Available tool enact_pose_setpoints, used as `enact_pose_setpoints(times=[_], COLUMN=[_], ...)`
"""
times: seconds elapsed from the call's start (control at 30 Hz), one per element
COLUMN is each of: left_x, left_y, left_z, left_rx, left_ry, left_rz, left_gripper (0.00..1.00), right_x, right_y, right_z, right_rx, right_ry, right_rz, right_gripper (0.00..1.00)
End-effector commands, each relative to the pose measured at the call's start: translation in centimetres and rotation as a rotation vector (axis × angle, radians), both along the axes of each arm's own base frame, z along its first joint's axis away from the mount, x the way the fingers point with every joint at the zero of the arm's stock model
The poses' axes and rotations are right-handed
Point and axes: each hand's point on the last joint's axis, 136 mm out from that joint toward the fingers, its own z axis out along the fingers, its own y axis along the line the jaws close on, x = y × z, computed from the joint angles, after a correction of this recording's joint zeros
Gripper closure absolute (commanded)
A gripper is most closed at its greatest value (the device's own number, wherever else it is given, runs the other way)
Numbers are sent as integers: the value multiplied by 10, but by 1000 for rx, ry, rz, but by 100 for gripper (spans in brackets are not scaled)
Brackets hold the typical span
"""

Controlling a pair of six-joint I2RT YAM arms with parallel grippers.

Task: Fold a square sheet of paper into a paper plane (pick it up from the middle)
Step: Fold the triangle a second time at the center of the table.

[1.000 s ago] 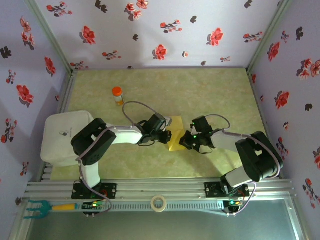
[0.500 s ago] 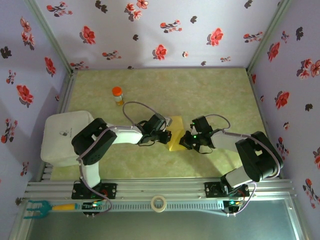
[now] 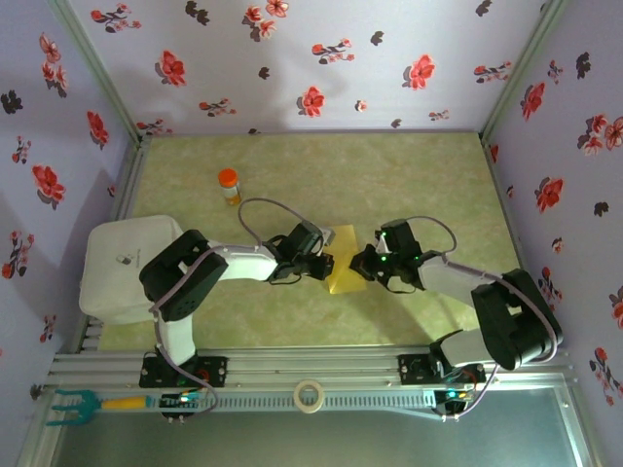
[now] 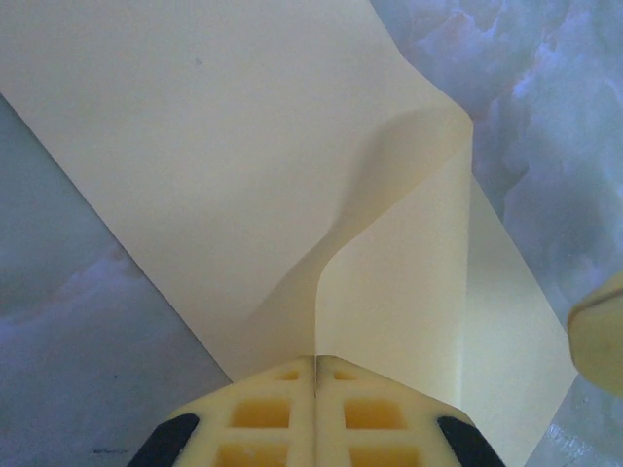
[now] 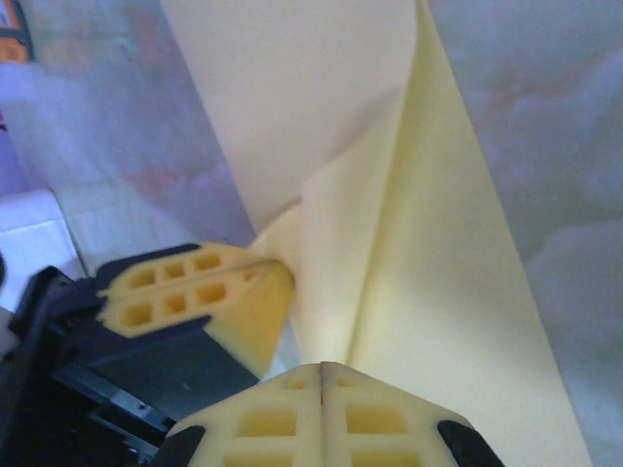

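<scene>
Top external has the left gripper clamped tight on the left side of the square sheet of paper, which sits mid-table between the two arms. To its right, the right gripper hovers empty just above the sheet, jaws fully closed. The paper buckles up into a fold between them.

Paper: thin, matt yellow, smooth face, bows softly where it lifts. My left claw & right claw: cream plastic, matt, moulded w/ open square cells; black plastic behind the pads, slight shine. Worktop: smooth, marbled green-beige, faint sheen. Rail at near edge: bare metal, dull silver, ribbed. Bottle: orange cap, looks plastic; body too small to tell.
</scene>
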Motion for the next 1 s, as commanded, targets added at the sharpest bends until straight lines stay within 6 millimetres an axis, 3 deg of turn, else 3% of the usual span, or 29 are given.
enact_pose_setpoints(times=[0.0, 0.3, 0.77, 0.9, 0.97], left_x=[-6, -6, -9, -11, -11], left_y=[12, 11, 13, 15, 15], left_z=[-19, -20, -25, -28, -29], left_rx=[41, 42, 58, 68, 71], left_ry=[47, 56, 74, 84, 89], left_rz=[18, 16, 11, 13, 11], left_gripper=[100, 100, 100, 100, 100], right_x=[14, 22, 2, 7, 13], right_y=[13, 31, 12, 11, 14], right_z=[11, 2, -48, -41, -28], right_rx=[82, 103, 29, 50, 75], right_ry=[-10, 19, 113, 96, 69], right_rz=[-12, 29, 4, -3, 0], right_gripper=[100, 100, 100, 100, 100])
